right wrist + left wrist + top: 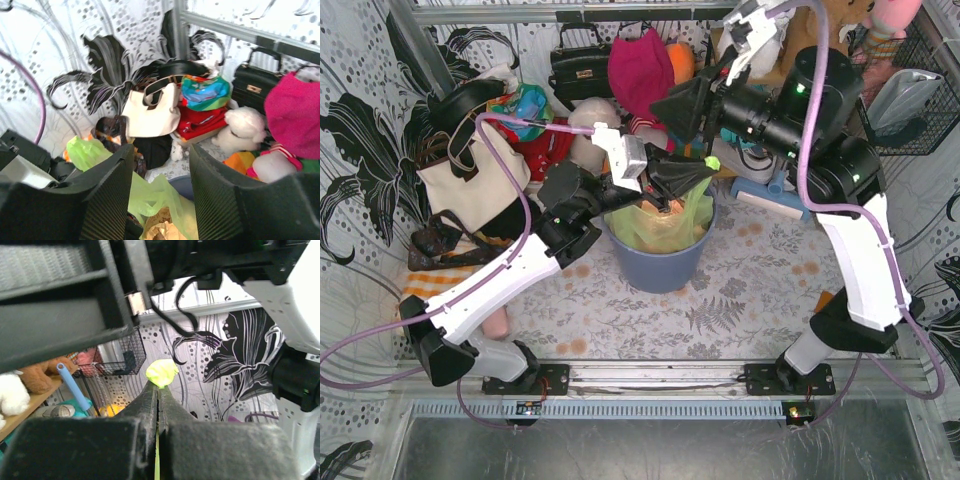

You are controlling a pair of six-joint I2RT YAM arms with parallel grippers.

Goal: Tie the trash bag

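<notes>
While in left claw (158,389), trash bag (161,372) tip.

White sheeting with black floral print (360,120) is covering the walls all round. Grey leaf-print cloth with orange spots (750,290) is covering the tabletop. A metal rail (660,380) is running along the near edge, and a metal frame post (180,25) is standing at the back wall. Clutter is piling up at the back: black handbag (582,65), cream tote (470,185), magenta cap (640,65), white plush toy (245,127). A black wire basket (930,45) is hanging at the right. Bright, even light is falling over everything.
</notes>
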